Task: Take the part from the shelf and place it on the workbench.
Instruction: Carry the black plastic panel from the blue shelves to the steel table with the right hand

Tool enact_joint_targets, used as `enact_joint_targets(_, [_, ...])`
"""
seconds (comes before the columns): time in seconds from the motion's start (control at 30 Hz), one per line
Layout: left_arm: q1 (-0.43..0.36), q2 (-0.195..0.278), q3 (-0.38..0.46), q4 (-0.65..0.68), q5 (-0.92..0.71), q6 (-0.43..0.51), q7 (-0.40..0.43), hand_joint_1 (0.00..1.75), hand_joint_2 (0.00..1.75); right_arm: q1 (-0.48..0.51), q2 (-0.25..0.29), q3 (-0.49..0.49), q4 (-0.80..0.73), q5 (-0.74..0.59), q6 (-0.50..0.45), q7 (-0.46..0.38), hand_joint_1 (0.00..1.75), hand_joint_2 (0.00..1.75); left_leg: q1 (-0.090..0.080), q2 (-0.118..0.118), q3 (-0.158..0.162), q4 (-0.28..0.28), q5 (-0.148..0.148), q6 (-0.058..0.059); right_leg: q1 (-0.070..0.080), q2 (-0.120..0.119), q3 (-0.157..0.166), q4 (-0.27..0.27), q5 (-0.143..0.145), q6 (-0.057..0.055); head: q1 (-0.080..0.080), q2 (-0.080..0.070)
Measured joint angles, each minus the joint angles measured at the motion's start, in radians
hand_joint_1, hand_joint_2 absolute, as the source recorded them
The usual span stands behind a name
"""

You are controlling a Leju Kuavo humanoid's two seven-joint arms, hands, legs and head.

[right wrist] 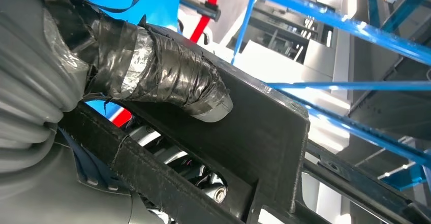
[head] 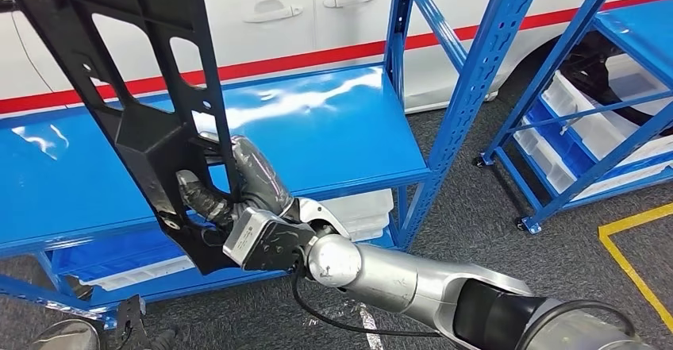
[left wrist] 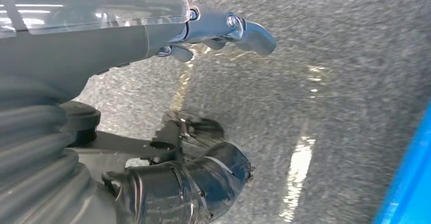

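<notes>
1. The part [head: 135,96], a long black plastic frame with open cut-outs, is held tilted in the air in front of the blue shelf [head: 333,140], its upper end reaching the top left of the head view.
2. The part is gripped near its lower end by the right hand [head: 230,195]; the tape-wrapped thumb [right wrist: 167,82] is pressed flat against one face of the part, and the fingers [head: 198,199] are curled through a cut-out behind it.
3. The right arm [head: 389,278], silver, is stretched in from the lower right of the head view.
4. The left hand [left wrist: 203,107] is seen hanging above the grey carpet floor [left wrist: 330,82]; its fingers are apart and nothing is held in it.
5. The shelf board behind the part is glossy blue, and white bins [head: 365,207] are stored on the level below it.
6. A white car [head: 301,17] with a red stripe is parked behind the shelf.
7. A second blue shelf [head: 603,128] with white bins is seen to the right.
</notes>
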Motion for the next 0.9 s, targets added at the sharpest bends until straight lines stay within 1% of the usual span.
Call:
enact_joint_targets(0.03, [0.0,0.0,0.0,0.0,-0.001,-0.002,0.0,0.0,1.75,0.0,0.0,0.0,0.0,-0.002,0.003,-0.002,1.75,1.75,-0.001,0.0,0.036,-0.028,0.027,0.005,0.002,0.0,-0.015,0.0,0.011,0.001,0.0,0.0])
enact_joint_targets(0.07, [-0.001,0.0,0.0,0.0,-0.001,-0.004,0.001,0.0,1.75,0.0,0.0,0.0,0.0,-0.005,0.006,-0.004,1.75,1.75,-0.002,0.0,0.088,-0.085,0.04,0.012,0.003,0.0,-0.028,0.001,0.022,0.001,0.0,0.0])
enact_joint_targets(0.1, [-0.003,0.001,0.0,0.0,-0.002,-0.004,0.004,0.0,1.75,0.0,0.001,-0.002,-0.001,-0.01,0.009,-0.007,1.75,1.75,-0.006,0.0,0.148,-0.162,0.035,0.021,0.005,0.0,-0.037,0.001,0.031,0.004,0.0,0.0])
enact_joint_targets(0.13, [-0.006,0.002,0.0,0.0,-0.004,-0.005,0.006,0.0,1.75,0.0,0.001,-0.003,-0.002,-0.014,0.012,-0.01,1.75,1.75,-0.01,-0.001,0.198,-0.23,0.02,0.028,0.004,-0.001,-0.043,-0.001,0.04,0.007,0.0,0.0])
enact_joint_targets(0.17, [-0.008,0.002,0.0,0.0,-0.005,-0.004,0.008,0.0,1.75,0.0,0.001,-0.004,-0.002,-0.018,0.016,-0.012,1.75,1.75,-0.015,-0.001,0.229,-0.28,0.008,0.033,0.001,-0.002,-0.045,-0.004,0.05,0.013,0.0,0.0])
enact_joint_targets(0.2, [-0.009,0.003,0.0,0.0,-0.006,-0.004,0.01,0.0,1.75,0.0,0.002,-0.006,-0.003,-0.023,0.02,-0.014,1.75,1.75,-0.021,-0.002,0.242,-0.308,0.005,0.036,-0.002,-0.003,-0.047,-0.009,0.061,0.019,0.0,0.0])
enact_joint_targets(0.23, [-0.01,0.003,0.0,0.0,-0.007,-0.003,0.011,0.0,1.75,0.0,0.002,-0.006,-0.003,-0.027,0.024,-0.016,1.75,1.75,-0.021,-0.001,0.24,-0.323,0.017,0.039,-0.005,-0.004,-0.049,-0.015,0.07,0.025,0.001,0.0])
enact_joint_targets(0.27, [-0.01,0.003,0.0,0.0,-0.008,-0.003,0.013,0.0,1.75,0.0,0.001,-0.008,-0.002,-0.031,0.028,-0.018,1.75,1.75,-0.021,0.001,0.236,-0.334,0.034,0.045,-0.006,-0.003,-0.054,-0.017,0.068,0.031,0.0,0.0])
enact_joint_targets(0.3, [-0.011,0.004,0.0,0.0,-0.01,-0.003,0.015,0.0,1.75,0.001,0.001,-0.009,-0.002,-0.036,0.032,-0.021,1.75,1.75,-0.019,0.004,0.232,-0.347,0.049,0.052,-0.005,-0.002,-0.061,-0.009,0.05,0.035,0.0,0.0])
enact_joint_targets(0.33, [-0.012,0.004,0.0,0.0,-0.012,-0.004,0.016,0.0,1.75,0.002,0.001,-0.01,-0.002,-0.041,0.036,-0.024,1.75,1.75,-0.015,0.007,0.225,-0.359,0.064,0.057,-0.004,-0.001,-0.071,0.02,0.011,0.039,0.0,0.0])
enact_joint_targets(0.37, [-0.012,0.005,0.0,0.0,-0.015,-0.005,0.017,0.0,1.75,0.003,0.001,-0.011,-0.002,-0.046,0.04,-0.027,1.75,1.75,-0.014,0.009,0.214,-0.36,0.077,0.061,-0.005,0.0,-0.083,0.068,-0.041,0.042,0.0,0.0])
enact_joint_targets(0.4, [-0.013,0.006,0.0,0.0,-0.017,-0.007,0.019,0.0,1.75,0.004,0.0,-0.012,-0.002,-0.051,0.043,-0.029,1.75,1.75,-0.014,0.01,0.2,-0.36,0.087,0.064,-0.006,0.0,-0.093,0.13,-0.09,0.045,0.001,0.0])
enact_joint_targets(0.43, [-0.012,0.006,0.0,0.0,-0.019,-0.009,0.02,0.0,1.75,0.004,0.0,-0.012,-0.001,-0.056,0.046,-0.032,1.75,1.75,-0.013,0.01,0.184,-0.356,0.097,0.064,-0.007,0.0,-0.101,0.193,-0.119,0.048,0.001,0.0])
enact_joint_targets(0.47, [-0.011,0.006,0.0,0.0,-0.021,-0.012,0.022,0.0,1.75,0.005,0.0,-0.013,-0.001,-0.061,0.049,-0.034,1.75,1.75,-0.011,0.011,0.168,-0.35,0.105,0.062,-0.01,0.0,-0.102,0.239,-0.121,0.051,0.001,0.0])
enact_joint_targets(0.5, [-0.01,0.006,0.0,0.0,-0.021,-0.015,0.024,0.0,1.75,0.006,0.0,-0.013,0.0,-0.066,0.054,-0.037,1.75,1.75,-0.009,0.011,0.149,-0.342,0.113,0.059,-0.012,0.0,-0.091,0.259,-0.098,0.056,0.001,0.0])
enact_joint_targets(0.53, [-0.01,0.006,0.0,0.0,-0.022,-0.018,0.025,0.0,1.75,0.006,0.0,-0.013,0.001,-0.07,0.059,-0.039,1.75,1.75,-0.006,0.011,0.13,-0.332,0.12,0.054,-0.016,-0.001,-0.068,0.25,-0.065,0.061,0.001,0.0])
enact_joint_targets(0.57, [-0.01,0.006,0.0,0.0,-0.021,-0.019,0.025,0.0,1.75,0.006,0.0,-0.013,0.001,-0.074,0.064,-0.042,1.75,1.75,-0.002,0.011,0.109,-0.318,0.126,0.049,-0.02,-0.001,-0.03,0.209,-0.044,0.067,0.001,0.0])
enact_joint_targets(0.6, [-0.01,0.007,0.0,0.0,-0.021,-0.02,0.025,0.0,1.75,0.006,0.0,-0.014,0.001,-0.078,0.07,-0.045,1.75,1.75,-0.001,0.011,0.089,-0.302,0.13,0.043,-0.022,0.0,0.017,0.147,-0.044,0.073,0.002,0.0])
enact_joint_targets(0.63, [-0.01,0.007,0.0,0.0,-0.021,-0.02,0.024,0.0,1.75,0.006,0.001,-0.014,0.001,-0.084,0.075,-0.048,1.75,1.75,0.0,0.01,0.073,-0.287,0.134,0.037,-0.021,0.001,0.055,0.091,-0.062,0.07,0.003,0.0])
enact_joint_targets(0.67, [-0.009,0.008,0.0,0.0,-0.02,-0.02,0.023,0.0,1.75,0.007,0.001,-0.015,0.001,-0.091,0.081,-0.052,1.75,1.75,-0.001,0.009,0.061,-0.274,0.138,0.031,-0.02,0.003,0.081,0.048,-0.084,0.066,0.004,0.0])
enact_joint_targets(0.7, [-0.009,0.009,0.0,0.0,-0.018,-0.02,0.02,0.0,1.75,0.008,0.002,-0.015,0.002,-0.098,0.086,-0.054,1.75,1.75,-0.002,0.008,0.053,-0.268,0.145,0.026,-0.016,0.005,0.09,0.028,-0.098,0.057,0.004,0.0])
enact_joint_targets(0.73, [-0.007,0.009,0.0,0.0,-0.017,-0.02,0.019,0.0,1.75,0.009,0.002,-0.016,0.002,-0.104,0.091,-0.057,1.75,1.75,-0.001,0.007,0.05,-0.267,0.153,0.021,-0.015,0.005,0.084,0.027,-0.097,0.044,0.004,0.0])
enact_joint_targets(0.77, [-0.006,0.009,0.0,0.0,-0.016,-0.02,0.018,0.0,1.75,0.009,0.002,-0.017,0.003,-0.107,0.093,-0.059,1.75,1.75,0.001,0.006,0.044,-0.264,0.15,0.016,-0.015,0.003,0.077,0.028,-0.089,0.035,0.004,0.0])
enact_joint_targets(0.8, [-0.004,0.01,0.0,0.0,-0.015,-0.02,0.017,0.0,1.75,0.009,0.002,-0.018,0.003,-0.109,0.094,-0.06,1.75,1.75,0.004,0.005,0.035,-0.252,0.131,0.011,-0.014,0.001,0.068,0.028,-0.079,0.024,0.004,0.0])
enact_joint_targets(0.83, [-0.003,0.01,0.0,0.0,-0.014,-0.02,0.017,0.0,1.75,0.009,0.003,-0.019,0.003,-0.109,0.095,-0.062,1.75,1.75,0.006,0.005,0.023,-0.227,0.098,0.007,-0.015,-0.002,0.058,0.027,-0.068,0.015,0.003,0.0])
enact_joint_targets(0.87, [-0.002,0.01,0.0,0.0,-0.014,-0.02,0.017,0.0,1.75,0.009,0.004,-0.02,0.003,-0.109,0.095,-0.062,1.75,1.75,0.007,0.005,0.008,-0.182,0.048,0.003,-0.014,-0.003,0.047,0.026,-0.057,0.008,0.003,0.0])
enact_joint_targets(0.9, [-0.002,0.01,0.0,0.0,-0.013,-0.02,0.017,0.0,1.75,0.009,0.004,-0.021,0.003,-0.109,0.095,-0.063,1.75,1.75,0.008,0.006,-0.006,-0.12,0.0,0.001,-0.011,-0.003,0.033,0.026,-0.046,0.005,0.003,0.0])
